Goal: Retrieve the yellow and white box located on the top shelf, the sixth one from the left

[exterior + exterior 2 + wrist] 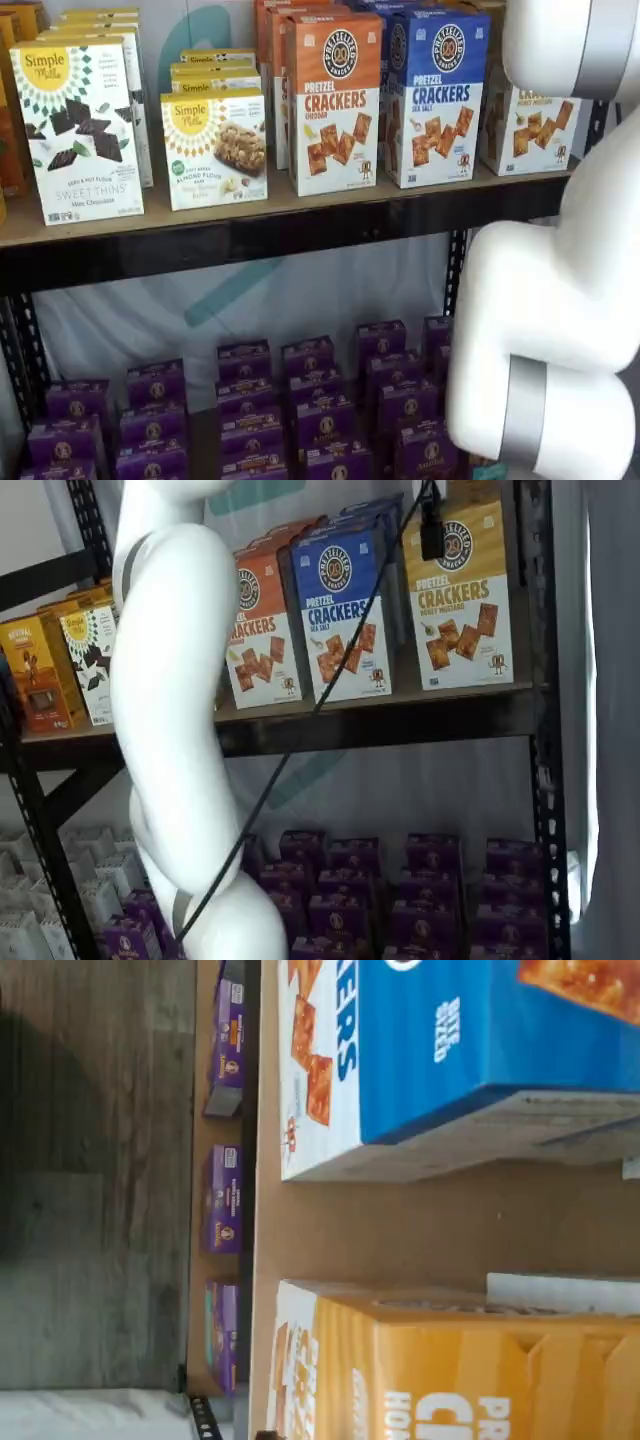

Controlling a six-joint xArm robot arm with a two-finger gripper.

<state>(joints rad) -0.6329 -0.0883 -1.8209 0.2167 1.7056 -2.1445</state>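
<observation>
The yellow and white box [460, 600] stands upright at the right end of the top shelf [400, 720], next to the black upright. In a shelf view [527, 128] the white arm hides most of it. The wrist view shows its yellow top and side [450, 1370] close by, with bare board [400, 1230] between it and the blue-and-white box [480, 1040]. The gripper [432, 530] shows only as a black finger hanging from the view's top edge with a cable, in front of the box's upper part. I see no gap and no grip.
Blue-and-white [437, 95] and orange-and-white [333, 100] Pretzel Crackers boxes stand left of the target. White Simple Mills boxes [80, 130] stand further left. Several purple boxes [300, 400] fill the lower shelf. The white arm [180, 730] stands between the camera and the shelves.
</observation>
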